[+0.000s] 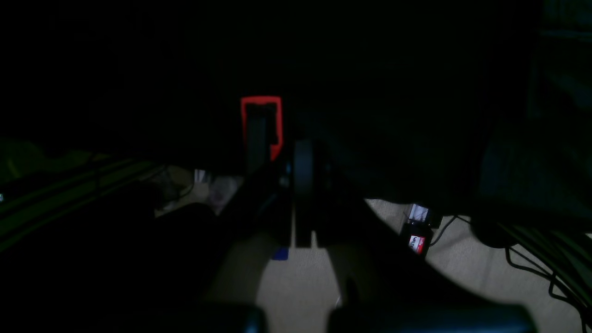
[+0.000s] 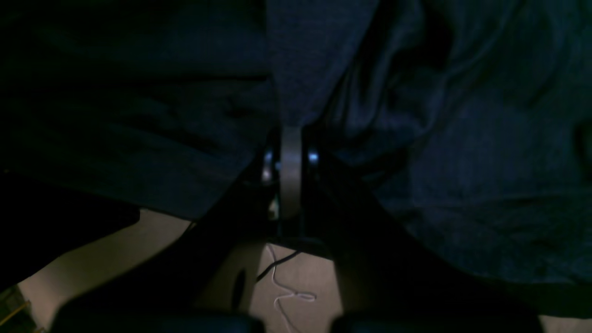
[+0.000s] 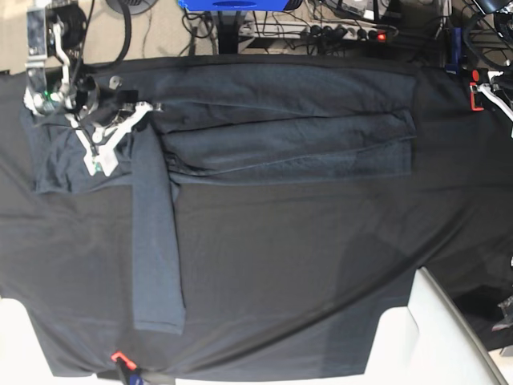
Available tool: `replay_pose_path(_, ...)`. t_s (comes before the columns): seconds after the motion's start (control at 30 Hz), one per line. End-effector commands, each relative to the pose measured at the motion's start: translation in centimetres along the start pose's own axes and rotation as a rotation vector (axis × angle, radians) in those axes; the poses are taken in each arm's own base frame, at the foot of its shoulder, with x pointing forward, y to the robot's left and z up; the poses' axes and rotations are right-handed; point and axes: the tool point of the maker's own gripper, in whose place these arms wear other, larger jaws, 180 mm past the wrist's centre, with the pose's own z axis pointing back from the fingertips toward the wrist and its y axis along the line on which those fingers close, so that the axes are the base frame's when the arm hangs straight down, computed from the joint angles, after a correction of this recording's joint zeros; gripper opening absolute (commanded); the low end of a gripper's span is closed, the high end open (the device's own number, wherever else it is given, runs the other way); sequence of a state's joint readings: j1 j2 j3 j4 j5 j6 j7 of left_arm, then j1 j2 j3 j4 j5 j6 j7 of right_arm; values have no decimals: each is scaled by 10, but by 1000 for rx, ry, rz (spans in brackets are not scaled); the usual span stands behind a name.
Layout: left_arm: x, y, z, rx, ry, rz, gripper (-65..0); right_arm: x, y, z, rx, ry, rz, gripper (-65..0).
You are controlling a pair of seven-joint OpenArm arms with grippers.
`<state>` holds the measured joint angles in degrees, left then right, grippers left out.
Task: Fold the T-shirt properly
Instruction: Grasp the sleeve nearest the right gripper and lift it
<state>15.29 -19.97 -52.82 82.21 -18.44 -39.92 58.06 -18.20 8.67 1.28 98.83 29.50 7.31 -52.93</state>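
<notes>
**Right gripper pinching the T-shirt; left gripper closed off to the side**

We begin at the right gripper (image 2: 290, 134), seen from its own wrist camera with the fingers drawn together on a raised ridge of the T-shirt (image 2: 462, 138). The fabric rises in a narrow fold straight ahead of the fingertips and falls away in soft creases to either side. Below and behind the gripper we see pale floor (image 2: 296, 277) with a thin light cord lying on it.

In the base view the right gripper (image 3: 98, 152) sits at the far left end of the T-shirt (image 3: 288, 136), its white frame resting over the cloth. From just beside the gripper one sleeve (image 3: 154, 241) runs straight down toward the near edge of the table cloth (image 3: 321, 273). Away from the gripper, toward the other arm, the body of the shirt lies in flat stacked layers, ending in a fairly straight edge.

The left gripper (image 1: 296, 152) shows in its wrist view as closed jaws with nothing visible between them; the picture is very dark. Just beside it stands a red-edged clamp (image 1: 261, 125). Behind it we see pale floor and black cables (image 1: 532, 263). In the base view this arm barely enters at the edge, well apart from the shirt.
</notes>
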Motion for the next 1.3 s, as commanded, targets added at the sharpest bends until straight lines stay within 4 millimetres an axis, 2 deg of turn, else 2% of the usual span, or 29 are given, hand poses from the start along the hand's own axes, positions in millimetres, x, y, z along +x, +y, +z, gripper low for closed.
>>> replay_pose_path(0.0, 11, 9, 7, 19, -31, -15, -650, 6, 1, 4, 4, -24, 8, -650)
replay_pose_path(0.2, 10, 9, 7, 19, -28, -15, -650, -10, 0, 4, 3, 9, -1, -650)
replay_pose_path(0.33, 10, 9, 7, 19, -28, -15, -650, -12, 0, 2, 2, 15, -2, -642)
replay_pose_path(0.4, 9, 8, 7, 18, -28, -14, -650, -11, 1, 3, 4, 13, 0, -582)
replay_pose_path(0.5, 9, 7, 6, 16, -27, -12, -650, -7, 1, 6, 4, 13, 4, -411)
replay_pose_path(0.57, 8, 7, 6, 16, -26, -12, -650, 11, 6, 11, 11, -31, 24, -335)
replay_pose_path(0.63, 8, 7, 6, 16, -26, -12, -650, 39, 12, 19, 17, -105, 52, -323)
replay_pose_path(0.7, 7, 7, 6, 16, -24, -13, -650, 78, 14, 22, 15, -174, 77, -318)
replay_pose_path(0.83, 0, 7, 7, 14, -11, -12, -650, 145, -3, -5, 6, -177, 34, -317)
replay_pose_path(0.93, -1, 8, 10, 20, -13, -18, -650, 179, -20, -32, -2, -164, -36, -317)
replay_pose_path(1.07, -6, 9, 14, 21, -65, -33, -650, 204, -41, -60, -23, -172, -123, -317)
replay_pose_path(1.27, -18, 13, 17, 26, -71, -31, -650, 217, -56, -81, -51, -180, -176, -317)
